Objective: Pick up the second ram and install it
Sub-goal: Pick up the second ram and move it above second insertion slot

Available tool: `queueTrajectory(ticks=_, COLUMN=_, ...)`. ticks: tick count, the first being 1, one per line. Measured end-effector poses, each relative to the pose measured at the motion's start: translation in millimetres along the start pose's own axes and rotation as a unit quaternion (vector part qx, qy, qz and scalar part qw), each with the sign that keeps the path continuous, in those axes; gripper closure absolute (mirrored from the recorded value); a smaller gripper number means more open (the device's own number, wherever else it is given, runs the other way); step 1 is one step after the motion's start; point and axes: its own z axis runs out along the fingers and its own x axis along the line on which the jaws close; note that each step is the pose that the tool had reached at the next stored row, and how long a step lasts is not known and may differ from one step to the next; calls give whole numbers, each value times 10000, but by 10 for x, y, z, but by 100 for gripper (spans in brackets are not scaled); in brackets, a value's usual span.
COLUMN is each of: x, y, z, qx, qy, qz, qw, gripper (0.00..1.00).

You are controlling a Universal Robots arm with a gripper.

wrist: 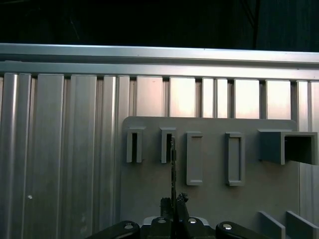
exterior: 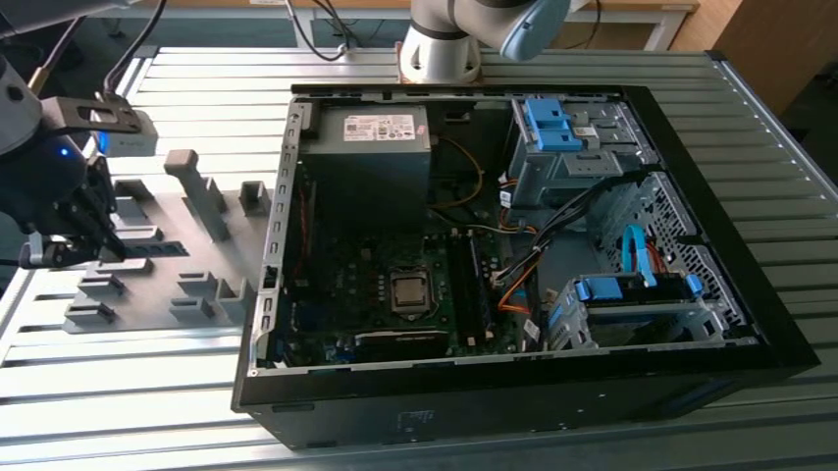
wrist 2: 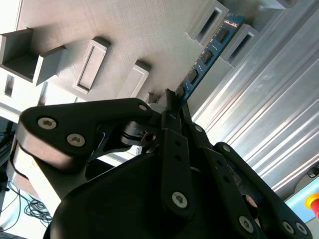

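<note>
Ram: second ram (wrist 2: 207,55), a thin flat blue-green circuit-board stick carrying a row of dark chips.
Axis: runs straight out from the fingertips, far end between two slot blocks (wrist 2: 242,42) on grey plastic fixture plate (wrist 2: 134,35).
Pincer: black gripper (wrist 2: 172,102) clamped on the ram's near end.

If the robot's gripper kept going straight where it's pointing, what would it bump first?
The second ram: the gripper looks shut on its near end and points along the stick. Past it sits a grey fixture block, though depth is unclear.
</note>
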Motion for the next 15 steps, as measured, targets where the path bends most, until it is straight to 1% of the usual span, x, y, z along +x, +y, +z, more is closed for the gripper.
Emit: queueTrajectory(ticks=15, x=-2, y=1, z=-44, qx=1, qy=0, qz=0, qw=10000, gripper=86)
